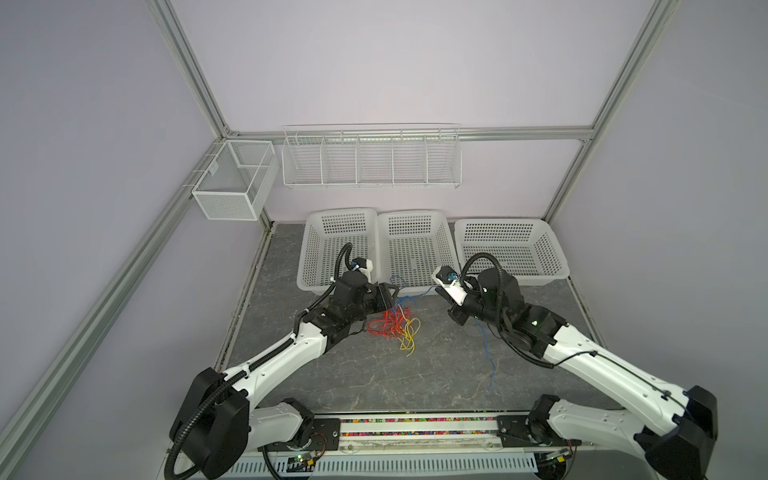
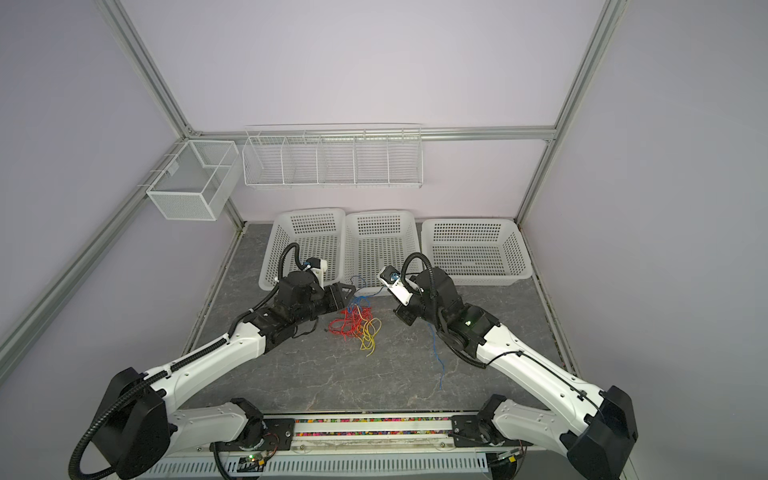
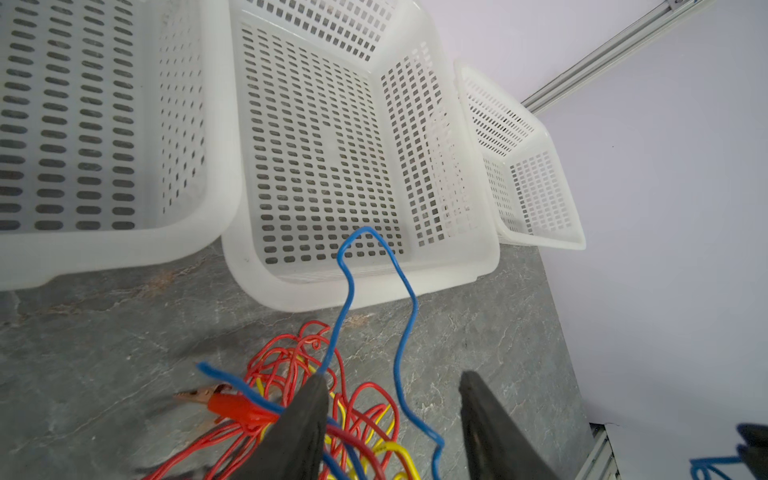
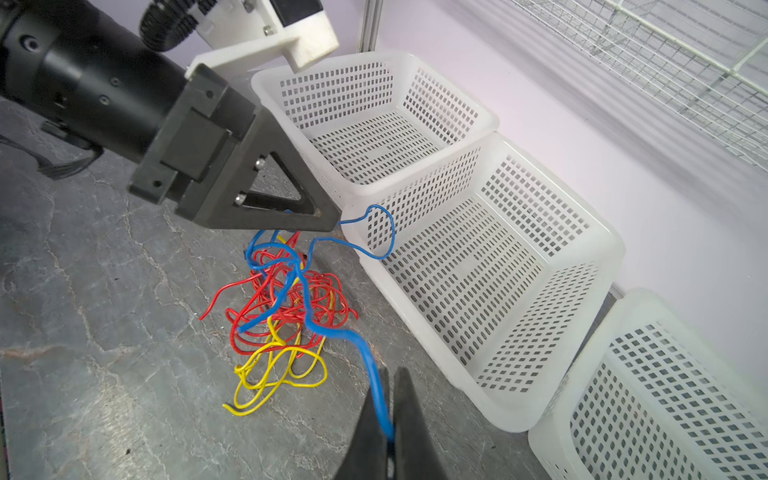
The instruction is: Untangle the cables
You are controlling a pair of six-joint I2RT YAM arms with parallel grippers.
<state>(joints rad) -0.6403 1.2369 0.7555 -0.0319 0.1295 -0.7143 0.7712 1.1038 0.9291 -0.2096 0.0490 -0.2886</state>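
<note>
With the right gripper [image 4: 388, 415] pinching the blue cable [image 4: 307, 299] and the left gripper [image 3: 394, 376] spread above the tangle [image 1: 390, 326] on the table [image 1: 332, 374], pulling may drag it along or tighten knots.

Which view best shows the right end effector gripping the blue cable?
Right wrist view: the right end effector is shut on the blue cable, close up. Both top views show it tiny; left wrist view, mostly cable loops.

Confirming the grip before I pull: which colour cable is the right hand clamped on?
The blue cable, pinched in the right hand; the red cables and yellow cables lie ungripped.
</note>
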